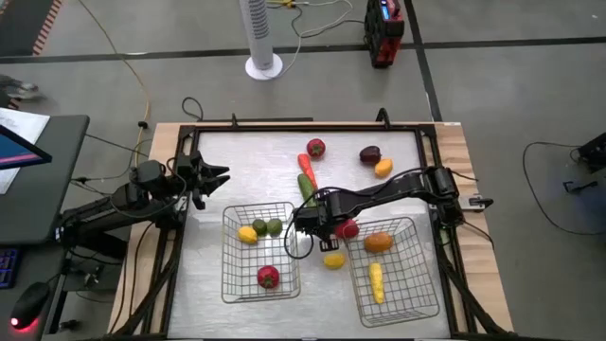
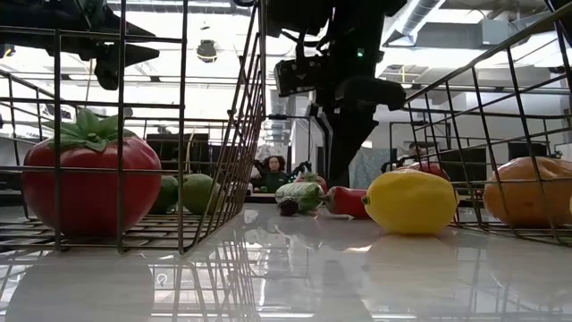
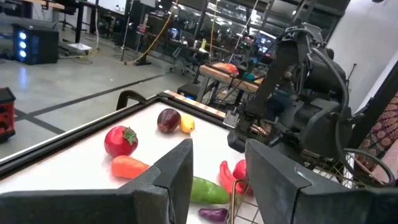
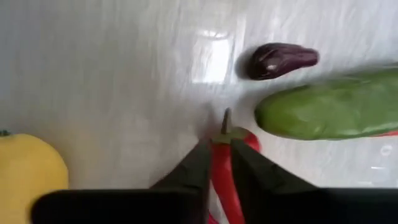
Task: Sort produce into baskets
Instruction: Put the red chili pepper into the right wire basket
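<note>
My right gripper [image 1: 312,225] reaches down between the two wire baskets [image 1: 260,251] [image 1: 393,270], part open above a red chili pepper [image 4: 224,180]. A green cucumber [image 4: 329,112] and a small dark eggplant [image 4: 283,60] lie on the table just beyond it. A lemon [image 2: 411,201] rests on the table near the right basket. The left basket holds a tomato [image 2: 89,183], two green pieces and a yellow one. The right basket holds an orange piece [image 1: 378,242] and a long yellow one [image 1: 377,282]. My left gripper [image 3: 219,149] waits open at the table's left side. My right gripper is over the red chili pepper, not yet gripping it, just behind the green stem [image 4: 225,124]. The fingers come from above, pointing steeply down, one above each long side of the pepper. The pepper lies on the table.
At the far side lie a tomato [image 1: 315,148], a carrot [image 1: 305,163], a maroon piece [image 1: 369,154] and a small orange-yellow one [image 1: 383,168]. A red piece [image 1: 348,227] sits by the right basket's far-left corner. A black frame [image 1: 284,125] rims the table.
</note>
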Robot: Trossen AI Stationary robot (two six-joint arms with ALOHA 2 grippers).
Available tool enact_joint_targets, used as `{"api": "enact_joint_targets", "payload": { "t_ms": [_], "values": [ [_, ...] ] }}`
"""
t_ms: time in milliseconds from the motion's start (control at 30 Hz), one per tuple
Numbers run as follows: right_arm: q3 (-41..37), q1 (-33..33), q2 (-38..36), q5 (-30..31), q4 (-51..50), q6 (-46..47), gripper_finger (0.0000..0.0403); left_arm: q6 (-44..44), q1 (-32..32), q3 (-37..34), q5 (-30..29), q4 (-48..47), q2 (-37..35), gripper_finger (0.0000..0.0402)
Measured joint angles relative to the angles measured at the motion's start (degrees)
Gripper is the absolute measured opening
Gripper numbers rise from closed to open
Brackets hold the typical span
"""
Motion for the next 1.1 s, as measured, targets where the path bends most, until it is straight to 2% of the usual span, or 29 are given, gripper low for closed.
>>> {"api": "enact_joint_targets", "payload": {
  "t_ms": [233,367,500,600,700,933,1000,1100],
  "values": [
    [0.04,0.0,-0.09,-0.03,4.53,0.2,0.0191,0.0,0.0,0.0,-0.11,0.02,-0.01,0.0133],
    [-2.14,-0.32,-0.15,-0.03,9.1,-0.12,0.0211,0.0,-0.01,0.0,-0.13,0.04,-0.02,0.0133],
    [-4.92,-0.58,-0.04,-0.09,10.82,-0.31,0.0209,0.0,0.01,0.0,-0.29,0.02,-0.02,0.0133],
    [-7.22,-0.72,-0.11,-0.05,12.28,-0.31,0.0199,0.03,-0.01,0.0,-0.3,0.03,-0.01,0.0133],
    [-8.1,-1.11,-0.03,0.52,12.09,-0.41,0.0168,0.15,-0.01,0.0,-0.38,0.04,-0.02,0.0133],
    [-8.11,-2.0,-0.06,0.74,12.84,-0.44,0.0027,0.11,-0.01,0.0,-0.55,0.07,-0.01,0.0133],
    [-8.11,-2.23,-0.07,0.75,12.19,-0.45,0.0017,0.11,-0.01,0.0,-0.52,0.04,0.0,0.0133],
    [-8.11,-2.26,-0.07,0.91,11.6,-0.44,0.0026,0.15,-0.01,0.0,-0.5,0.04,-0.02,0.0133]
  ]
}}
